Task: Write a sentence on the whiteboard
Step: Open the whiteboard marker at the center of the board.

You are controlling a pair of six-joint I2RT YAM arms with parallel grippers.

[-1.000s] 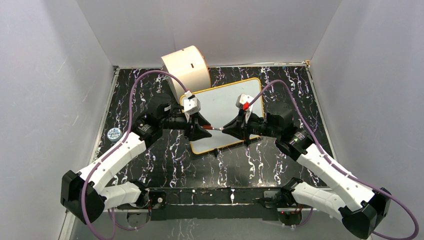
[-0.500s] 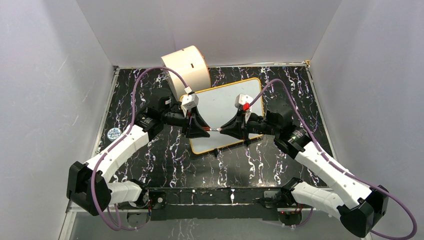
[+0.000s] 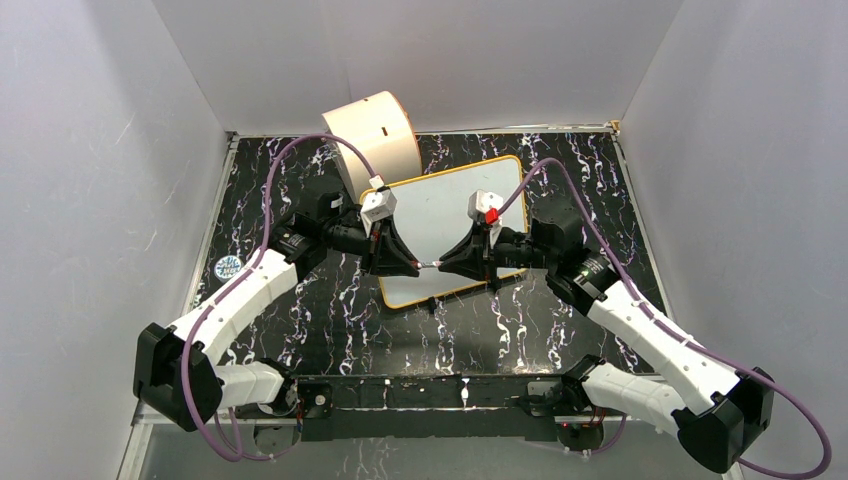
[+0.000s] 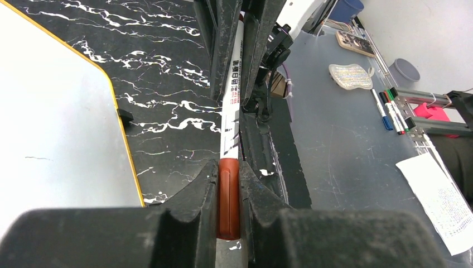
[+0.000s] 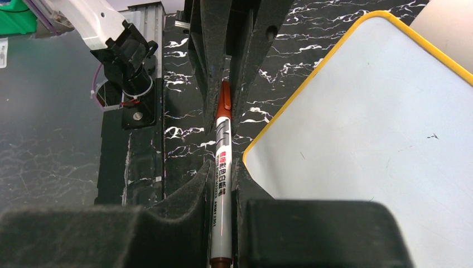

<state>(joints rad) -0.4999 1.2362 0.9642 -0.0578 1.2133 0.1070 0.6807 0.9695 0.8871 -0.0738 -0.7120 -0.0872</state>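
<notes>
Red-brown cap (image 4: 228, 201) is clamped in the left tool (image 3: 412, 267), and the right tool (image 3: 446, 263) is gripping the white barrel of the marker (image 3: 428, 264). It runs left-right between them, cap end pointing left, over the near part of the blank whiteboard (image 3: 450, 205), so I reckon any pull goes along that axis

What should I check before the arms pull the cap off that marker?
1. Right fingers closed on the marker barrel: ok.
2. Left fingers closed on the red-brown cap: ok.
3. Cap seated on the marker, not yet off: ok.
4. Marker in line between both sets of fingers, lifted off the table: ok.
5. Whiteboard flat on the table, no lettering visible: ok.
6. Grip firm enough for a pull: cannot tell.
</notes>
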